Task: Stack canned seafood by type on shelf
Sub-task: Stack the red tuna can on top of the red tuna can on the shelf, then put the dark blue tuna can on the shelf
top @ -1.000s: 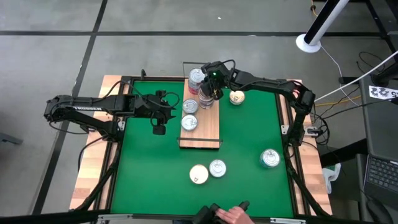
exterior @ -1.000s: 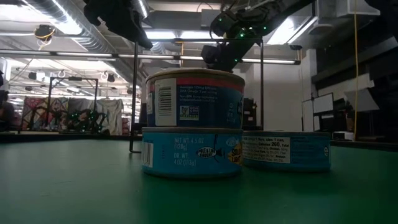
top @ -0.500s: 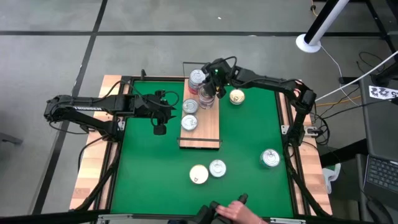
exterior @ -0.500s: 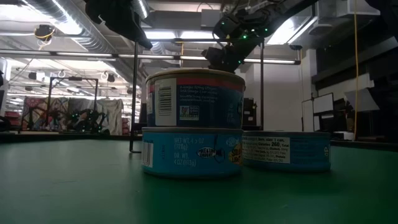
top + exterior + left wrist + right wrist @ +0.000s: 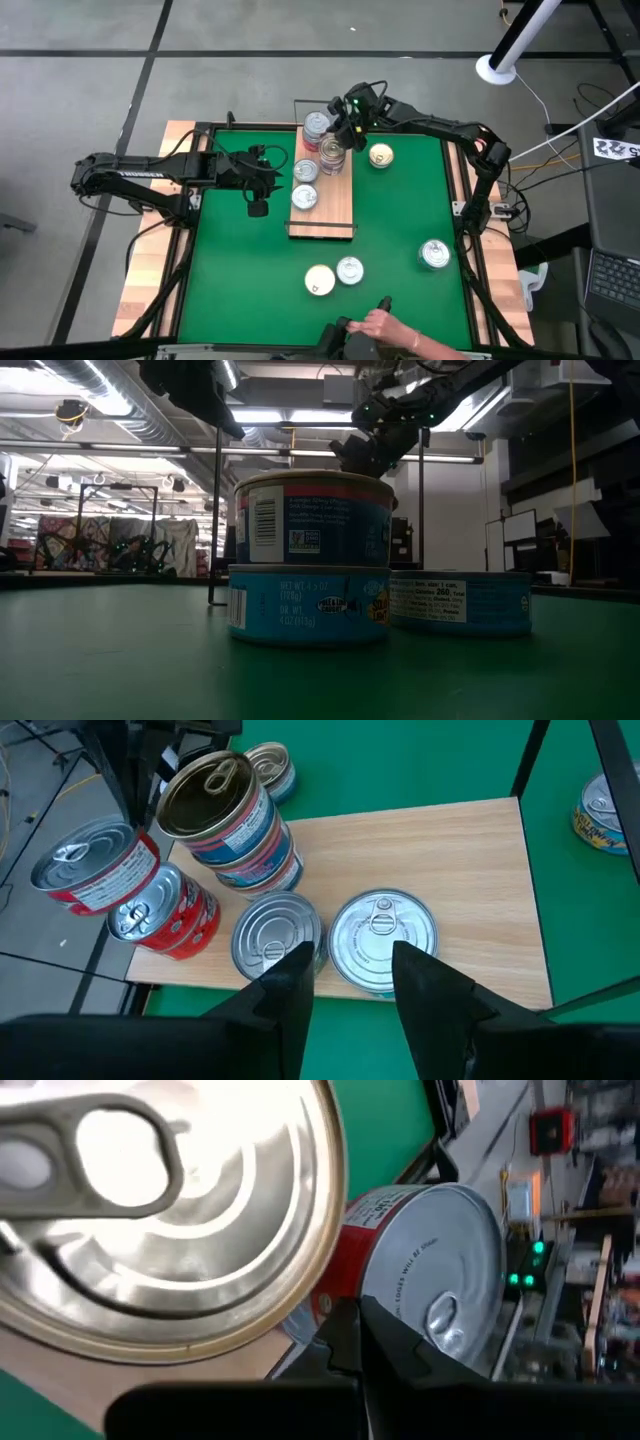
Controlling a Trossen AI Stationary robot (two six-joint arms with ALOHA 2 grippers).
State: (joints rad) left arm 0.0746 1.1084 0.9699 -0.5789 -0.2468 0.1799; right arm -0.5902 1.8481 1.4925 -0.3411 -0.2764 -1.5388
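Note:
The wood-grain shelf (image 5: 338, 205) lies on the green mat and carries several tins. A gold-topped tin (image 5: 213, 795) stands on a blue tin as a stack (image 5: 333, 157). At the far end a red tin (image 5: 88, 870) sits tilted on a second red one (image 5: 168, 915). Two silver-topped tins (image 5: 275, 935) (image 5: 383, 935) lie flat nearer the left arm. My right gripper (image 5: 348, 118) hovers shut just above the stack and the red tins (image 5: 440, 1280). My left gripper (image 5: 350, 985) is open, waiting left of the shelf.
Loose tins stand on the mat: a gold-topped one (image 5: 380, 155) right of the shelf, a larger silver one (image 5: 433, 255), and a pair near the front (image 5: 320, 280) (image 5: 350, 270), one of them a two-high stack (image 5: 312, 520). A person's hand (image 5: 385, 328) is at the near edge.
My right gripper has turned a little, still above the stack. The tins have stayed where they were. The person's hand at the near edge has shifted.

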